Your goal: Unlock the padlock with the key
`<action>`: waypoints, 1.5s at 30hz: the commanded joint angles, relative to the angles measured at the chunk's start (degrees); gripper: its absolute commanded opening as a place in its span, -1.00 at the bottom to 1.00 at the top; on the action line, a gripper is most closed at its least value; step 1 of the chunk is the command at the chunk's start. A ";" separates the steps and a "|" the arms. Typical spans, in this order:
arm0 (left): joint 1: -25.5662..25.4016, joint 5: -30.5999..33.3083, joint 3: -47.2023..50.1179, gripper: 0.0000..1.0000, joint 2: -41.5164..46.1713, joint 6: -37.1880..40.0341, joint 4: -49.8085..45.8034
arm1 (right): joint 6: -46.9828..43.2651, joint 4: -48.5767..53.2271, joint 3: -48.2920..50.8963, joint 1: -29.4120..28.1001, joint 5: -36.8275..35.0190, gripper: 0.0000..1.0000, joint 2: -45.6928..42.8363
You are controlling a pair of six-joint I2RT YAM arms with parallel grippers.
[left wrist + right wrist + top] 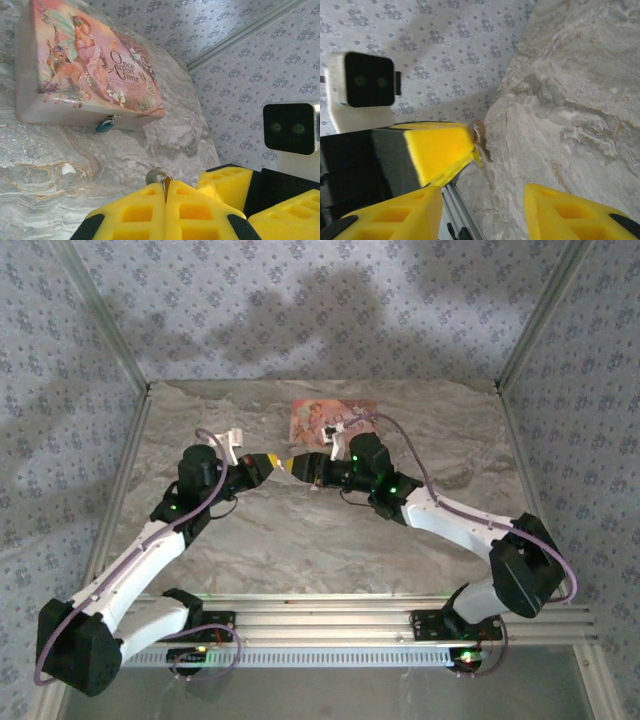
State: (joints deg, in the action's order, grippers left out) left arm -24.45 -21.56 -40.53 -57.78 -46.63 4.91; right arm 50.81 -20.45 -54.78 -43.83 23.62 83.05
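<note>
we find the key (158,176), pinched in the left hand (165,192), short of the box (85,65); the padlock (105,125) hangs on the box's near face; right hand (482,200) open.

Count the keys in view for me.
1. The key is pinched between the tips of the shut left claw, just in front of the open right claw. Another could be hidden behind the pink box.

We count two arms, left arm (140,555) and right arm (465,520); two grippers, left gripper (165,192) and right gripper (482,197); one pink box (90,65); one padlock (105,125); one key (158,177); one table (300,530).
</note>
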 commanded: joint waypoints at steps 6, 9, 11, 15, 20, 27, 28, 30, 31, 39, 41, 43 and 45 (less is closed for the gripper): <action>-0.07 -0.60 -1.04 -1.00 1.07 -1.22 -0.78 | -0.70 -1.06 -1.76 -2.26 -0.06 -0.25 1.91; -0.07 -0.94 -0.87 -1.00 1.52 -1.51 -0.78 | -0.94 -0.73 -2.31 -2.37 -0.01 -0.30 2.38; -0.07 -0.72 -0.64 -1.00 1.94 -1.47 -0.95 | -1.02 -0.65 -2.42 -2.40 -0.15 -0.32 2.47; -0.07 -0.69 -0.08 -1.00 2.54 -2.00 -0.78 | -1.32 -0.21 -2.61 -2.30 -0.15 -0.31 2.69; -0.14 -1.01 0.45 -1.00 2.57 -2.16 -0.69 | -1.23 -1.00 -2.82 -2.39 0.59 -0.32 3.34; -0.15 -1.64 0.73 -1.00 2.85 -2.59 -0.47 | -1.40 -1.02 -3.56 -2.28 1.08 -0.39 4.14; -0.13 -1.69 0.72 -1.00 2.92 -2.59 -0.50 | -1.44 -1.04 -3.72 -2.31 1.16 -0.41 4.22; -0.15 -1.73 0.81 -1.00 3.02 -2.67 -0.51 | -1.52 -1.00 -4.13 -2.20 1.50 -0.43 4.49; -0.09 -1.81 0.85 -1.00 3.02 -2.69 -0.48 | -1.59 -1.00 -4.29 -2.22 1.52 -0.43 4.62; -0.08 -2.34 1.25 -1.00 3.76 -3.07 -0.68 | -1.17 -1.85 -4.54 -2.12 2.11 -0.47 5.98; -0.07 -2.21 1.16 -1.00 4.05 -2.84 -1.10 | -0.89 -2.31 -4.63 -2.13 2.60 -0.55 6.40; -0.07 -1.93 1.07 -1.00 4.30 -2.58 -1.63 | -0.67 -2.71 -4.59 -2.04 2.83 -0.68 6.54; -0.07 -1.69 1.07 -1.00 4.49 -2.29 -1.98 | -0.36 -2.99 -4.29 -1.87 2.75 -0.86 6.50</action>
State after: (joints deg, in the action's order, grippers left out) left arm -24.40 -22.41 -39.90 -54.68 -49.17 3.38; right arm 50.04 -21.69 -57.60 -46.02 25.89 89.21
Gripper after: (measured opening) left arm 0.059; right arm 0.100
